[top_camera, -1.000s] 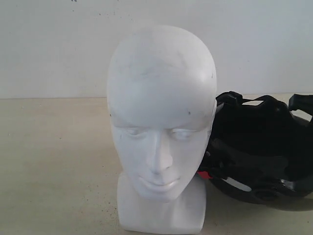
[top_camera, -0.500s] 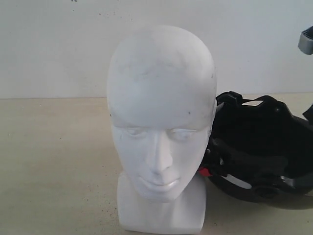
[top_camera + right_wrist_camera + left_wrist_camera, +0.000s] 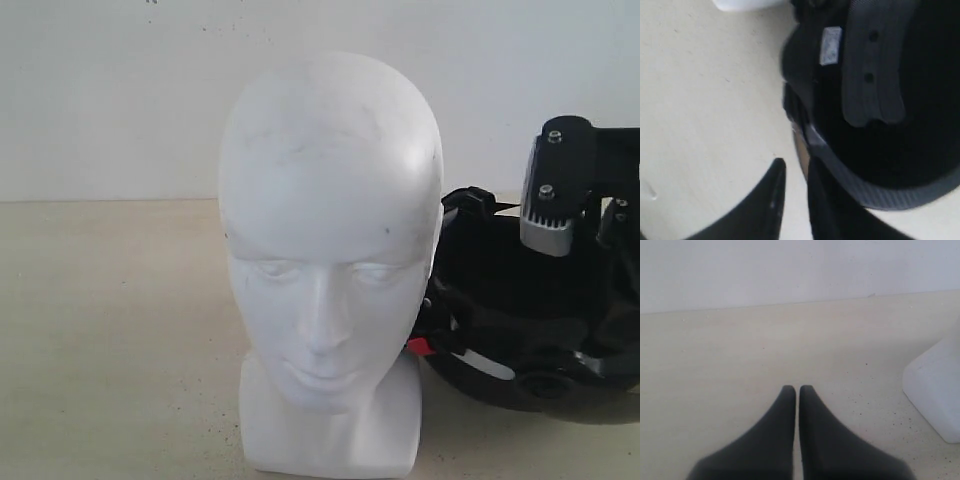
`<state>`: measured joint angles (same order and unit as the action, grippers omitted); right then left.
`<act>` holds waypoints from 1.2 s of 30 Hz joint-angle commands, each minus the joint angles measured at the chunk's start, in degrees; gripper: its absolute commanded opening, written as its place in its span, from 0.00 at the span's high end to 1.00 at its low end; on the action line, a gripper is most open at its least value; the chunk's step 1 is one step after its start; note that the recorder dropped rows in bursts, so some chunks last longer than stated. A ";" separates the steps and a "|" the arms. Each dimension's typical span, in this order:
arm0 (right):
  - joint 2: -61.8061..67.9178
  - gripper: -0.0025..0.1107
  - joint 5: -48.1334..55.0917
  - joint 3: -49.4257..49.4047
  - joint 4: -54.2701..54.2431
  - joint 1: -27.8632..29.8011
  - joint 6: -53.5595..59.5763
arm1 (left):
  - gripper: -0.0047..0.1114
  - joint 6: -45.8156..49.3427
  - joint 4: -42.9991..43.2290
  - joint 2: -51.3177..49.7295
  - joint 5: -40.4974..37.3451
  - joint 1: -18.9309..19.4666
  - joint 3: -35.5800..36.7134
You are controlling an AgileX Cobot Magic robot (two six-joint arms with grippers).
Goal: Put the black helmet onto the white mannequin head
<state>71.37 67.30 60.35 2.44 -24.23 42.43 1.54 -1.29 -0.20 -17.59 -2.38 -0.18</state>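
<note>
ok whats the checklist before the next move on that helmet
1. Smooth white mannequin head upright, crown bare: ok.
2. Matte black rounded helmet lying beside the head, padded inside showing: ok.
3. Right gripper down at the helmet's rim: ok.
4. Rim actually clamped between its fingers: cannot tell.
5. Left gripper shut, empty, apart from the head's base: ok.
</note>
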 commanded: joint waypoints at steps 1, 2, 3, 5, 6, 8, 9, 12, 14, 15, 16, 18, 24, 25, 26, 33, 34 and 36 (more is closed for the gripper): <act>-0.21 0.49 -1.15 0.33 5.82 -3.48 -8.64 | 0.92 -0.65 -0.41 0.20 -0.04 0.11 0.18; 0.04 0.35 -1.70 0.33 5.38 -3.77 -8.64 | 0.92 -0.65 -0.41 0.20 -0.04 0.11 0.18; 0.27 0.22 -2.06 0.33 5.38 -3.77 -8.64 | 0.92 -0.65 -0.41 0.20 -0.04 0.11 0.18; 1.29 0.07 -2.30 0.33 5.26 -3.77 -9.35 | 0.92 -0.65 -0.41 0.20 -0.04 0.11 0.18; 1.30 0.05 -2.30 0.33 5.26 -3.77 -9.04 | 0.92 -0.65 -0.41 0.20 -0.04 0.11 0.18; 1.30 0.05 -3.55 -0.27 3.95 -3.77 -9.06 | 0.92 -0.65 -0.41 0.20 -0.04 0.11 0.18; 1.08 0.05 -3.82 -0.87 2.89 -3.77 -9.29 | 0.92 -0.65 -0.41 0.20 -0.04 0.11 0.18; 0.74 0.05 -4.31 -3.23 0.95 -3.77 -9.26 | 0.92 -0.65 -0.41 0.20 -0.04 0.11 0.18; -0.31 0.05 -6.47 -5.26 0.83 -3.77 -8.92 | 0.92 -0.65 -0.41 0.20 -0.04 0.11 0.18; -1.20 0.05 -7.70 -6.47 0.83 -3.77 -8.53 | 0.92 -0.65 -0.41 0.20 -0.04 0.11 0.18; -2.27 0.05 -8.94 -7.85 0.83 -3.77 -7.77 | 0.92 -0.65 -0.41 0.20 -0.04 0.11 0.18; -4.98 0.05 -11.23 -9.73 0.83 -3.77 -6.76 | 0.92 -0.65 -0.41 0.20 -0.04 0.11 0.18; -12.39 0.05 -20.37 -15.99 0.83 -3.77 -5.47 | 0.92 -0.65 -0.41 0.20 -0.04 0.11 0.18; -13.26 0.05 -22.31 -17.34 0.83 -3.77 -5.35 | 0.92 -0.65 -0.41 0.20 -0.04 0.11 0.18; -13.90 0.05 -24.21 -18.36 0.93 -3.77 -5.23 | 0.92 -0.65 -0.41 0.20 -0.04 0.11 0.18; -13.13 0.05 -34.03 -21.49 2.76 -3.77 -8.31 | 0.92 -0.65 -0.41 0.20 -0.04 0.11 0.18; -12.75 0.06 -34.21 -21.49 2.76 -3.77 -8.45 | 0.92 -0.65 -0.41 0.20 -0.04 0.11 0.18; -11.25 0.11 -33.84 -21.49 2.90 -3.77 -8.27 | 0.92 -0.65 -0.41 0.20 -0.04 0.11 0.18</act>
<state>58.57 34.40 39.24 4.74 -27.89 34.85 1.54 -1.29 -0.20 -17.59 -2.38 -0.18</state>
